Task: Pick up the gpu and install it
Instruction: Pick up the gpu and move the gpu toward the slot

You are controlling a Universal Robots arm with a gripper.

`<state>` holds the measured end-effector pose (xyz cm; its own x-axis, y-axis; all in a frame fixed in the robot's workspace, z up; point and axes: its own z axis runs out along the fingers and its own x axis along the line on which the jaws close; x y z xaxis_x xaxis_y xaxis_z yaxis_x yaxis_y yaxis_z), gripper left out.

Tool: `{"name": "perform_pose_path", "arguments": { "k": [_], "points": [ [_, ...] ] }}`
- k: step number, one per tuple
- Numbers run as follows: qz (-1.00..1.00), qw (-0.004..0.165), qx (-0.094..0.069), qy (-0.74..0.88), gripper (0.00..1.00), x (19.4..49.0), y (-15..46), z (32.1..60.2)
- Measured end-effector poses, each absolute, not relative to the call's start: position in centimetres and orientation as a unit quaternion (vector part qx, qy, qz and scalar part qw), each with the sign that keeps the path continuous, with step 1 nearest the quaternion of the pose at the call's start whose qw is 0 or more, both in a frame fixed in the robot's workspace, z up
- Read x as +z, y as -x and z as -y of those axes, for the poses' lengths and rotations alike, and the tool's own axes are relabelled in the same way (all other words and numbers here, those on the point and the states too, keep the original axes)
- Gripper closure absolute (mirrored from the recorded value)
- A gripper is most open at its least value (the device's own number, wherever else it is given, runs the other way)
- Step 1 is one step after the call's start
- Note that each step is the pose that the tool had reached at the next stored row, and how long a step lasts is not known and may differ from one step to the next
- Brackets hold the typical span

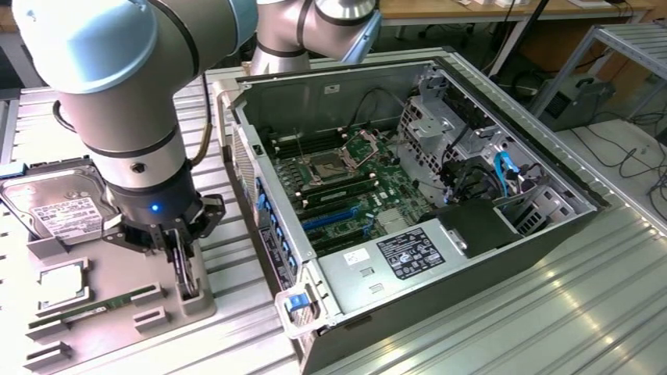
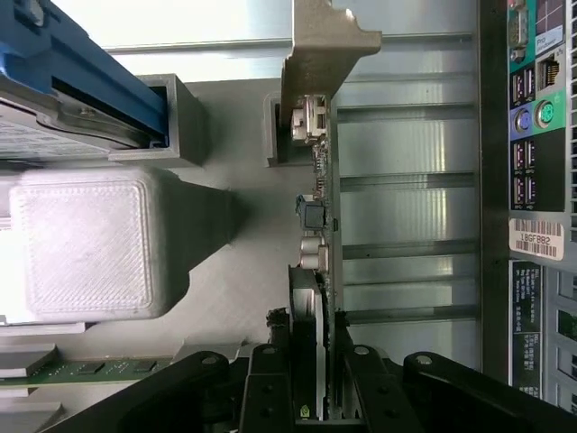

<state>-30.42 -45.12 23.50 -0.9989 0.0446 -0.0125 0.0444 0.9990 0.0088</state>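
Observation:
The gpu (image 2: 317,234) stands on edge in a grey holder (image 2: 275,126), its pale metal bracket (image 2: 315,54) at the far end from the wrist. My gripper (image 2: 311,388) reaches down over the card's other end, one black finger (image 2: 270,383) on each face, shut on it. In the exterior view the gripper (image 1: 183,262) is at the exterior view's left of the open computer case (image 1: 479,117), with the thin dark gpu (image 1: 187,273) between the fingers. Its lower edge still sits in the holder's slot (image 1: 192,297).
The grey parts tray (image 1: 115,269) also carries a silver hard drive (image 1: 58,207), a processor (image 1: 62,285) and a green memory stick (image 1: 94,306). The case lies open with its motherboard and blue slots (image 1: 339,215) exposed. Its rear port panel (image 2: 536,135) is close beside the gpu.

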Motion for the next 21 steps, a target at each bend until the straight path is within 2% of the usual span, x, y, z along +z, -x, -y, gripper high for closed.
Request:
{"name": "perform_pose_path", "arguments": {
  "k": [21],
  "points": [
    [-1.0, 0.006, 0.004, -0.022, 0.73, 28.6, 30.4, 45.1]
  ]
}}
